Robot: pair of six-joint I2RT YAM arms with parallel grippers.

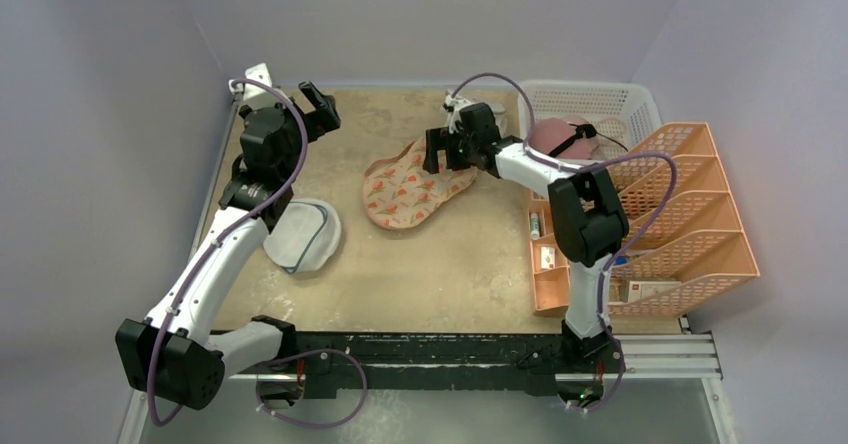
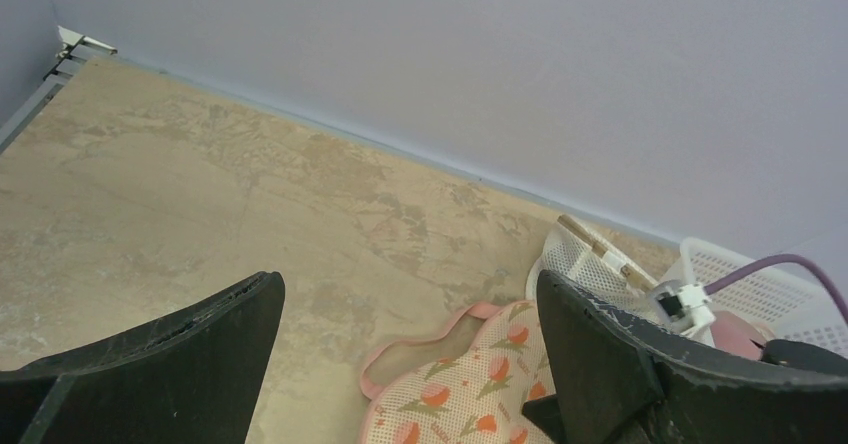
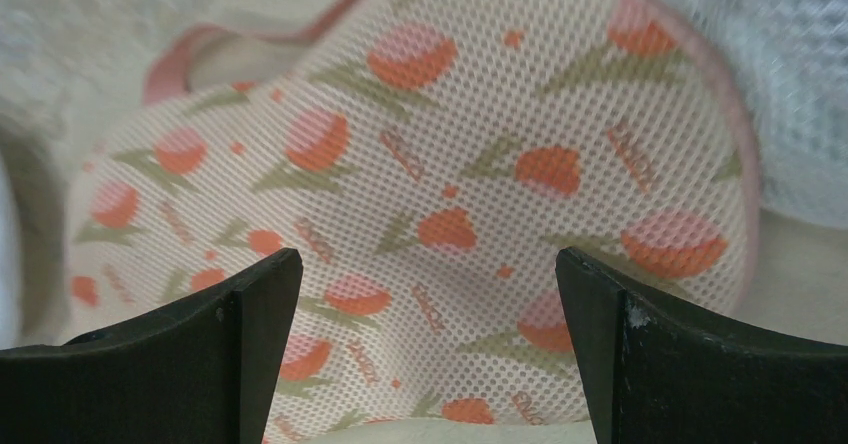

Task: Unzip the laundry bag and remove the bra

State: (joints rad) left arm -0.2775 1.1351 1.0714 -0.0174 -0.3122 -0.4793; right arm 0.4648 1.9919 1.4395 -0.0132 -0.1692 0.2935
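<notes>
Two grippers, jaws spread wide on both, neither holding anything: the right gripper (image 1: pixel 445 157) low over the far end of the laundry bag (image 1: pixel 412 190) — fingers (image 3: pixel 200 364) framing its printed mesh, contact not discernible — and the left gripper (image 1: pixel 320 105) raised over the far-left corner of the table (image 1: pixel 450 274), well apart from the bag. Bag flat near the table's middle, edge trimmed in pink; zip state not discernible. Round white mesh pouch (image 1: pixel 303 236) beside the left arm; along the right edge, a white basket (image 1: pixel 640 94) holding a pink rounded thing (image 1: pixel 553 136), and an orange file rack (image 1: pixel 690 204).
</notes>
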